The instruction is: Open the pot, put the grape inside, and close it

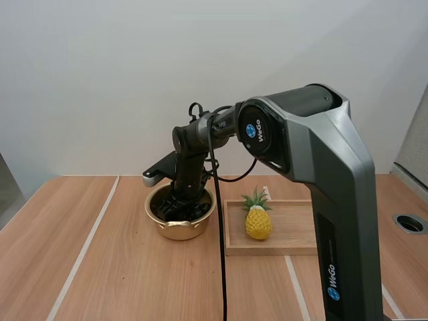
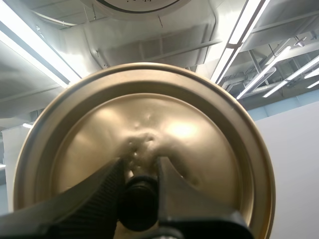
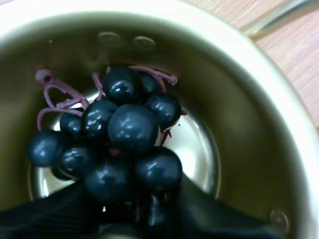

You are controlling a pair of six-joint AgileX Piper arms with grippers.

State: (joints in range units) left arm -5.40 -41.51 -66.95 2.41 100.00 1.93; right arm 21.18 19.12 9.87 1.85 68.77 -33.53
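Golden pot [image 1: 178, 231] holds the dark grapes [image 3: 124, 132], pinched by the right gripper [image 3: 132, 199]. Left gripper [image 2: 139, 174] pinches the lid [image 2: 149, 119] by its knob [image 2: 137, 204]. A toy pineapple [image 1: 258, 223] sits in the wooden tray [image 1: 297, 248].

Polished golden metal pot [image 1: 179, 231] and lid [image 2: 209, 144]; glossy grapes [image 3: 132, 127]; matt wooden tray [image 1: 294, 231].

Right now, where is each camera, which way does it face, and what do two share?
High view: behind and above the bases, facing forward and down; right arm reaches into the gold pot.
Left wrist view: on the left arm, facing the lid; left jaws pinch its knob.
Right wrist view: down into the pot; right jaws grip the grape bunch.
Shared: high and right wrist show the pot.
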